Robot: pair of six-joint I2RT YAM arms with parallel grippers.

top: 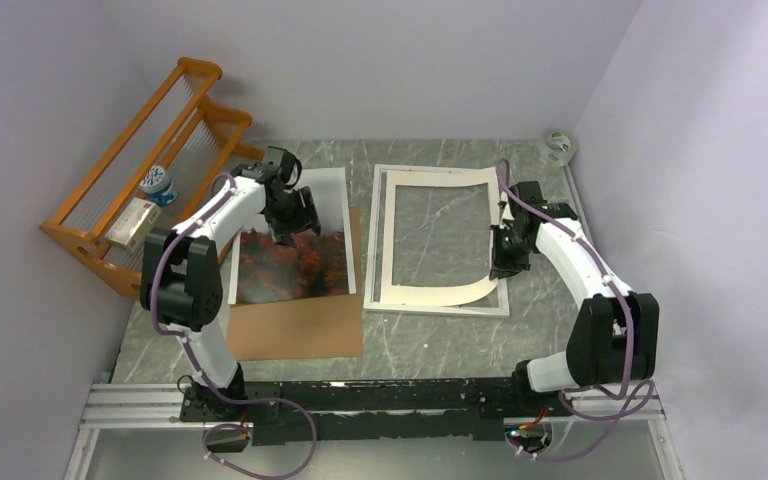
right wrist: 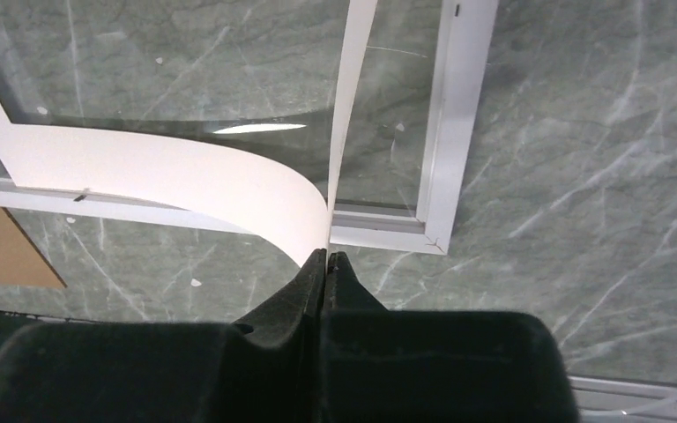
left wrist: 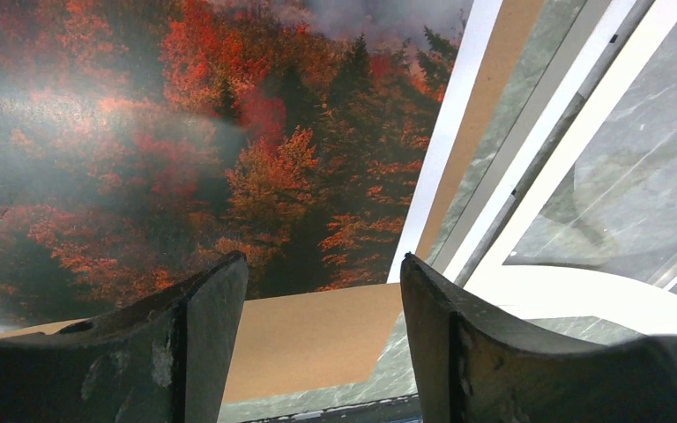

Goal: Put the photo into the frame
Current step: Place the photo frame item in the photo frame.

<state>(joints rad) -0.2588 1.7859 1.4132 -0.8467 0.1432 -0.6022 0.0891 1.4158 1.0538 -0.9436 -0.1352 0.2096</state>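
Observation:
The photo (top: 295, 255), red-orange trees under grey sky, lies flat on the brown backing board (top: 300, 328) at the left. My left gripper (top: 295, 225) hovers open and empty just above it; in the left wrist view the gripper (left wrist: 322, 264) sits over the photo (left wrist: 185, 132) and the board (left wrist: 308, 335). The white frame (top: 430, 170) lies flat at the centre. My right gripper (top: 505, 255) is shut on the right edge of a thin white mat (top: 430, 292), lifting and curling it off the frame. The right wrist view shows the gripper (right wrist: 326, 256) pinching the mat (right wrist: 185, 176) over the frame (right wrist: 458, 132).
An orange wooden rack (top: 130, 170) stands at the far left with a small bottle (top: 160, 185) and a box (top: 132, 222) on it. A roll of tape (top: 558, 146) sits at the back right corner. Walls close in on both sides.

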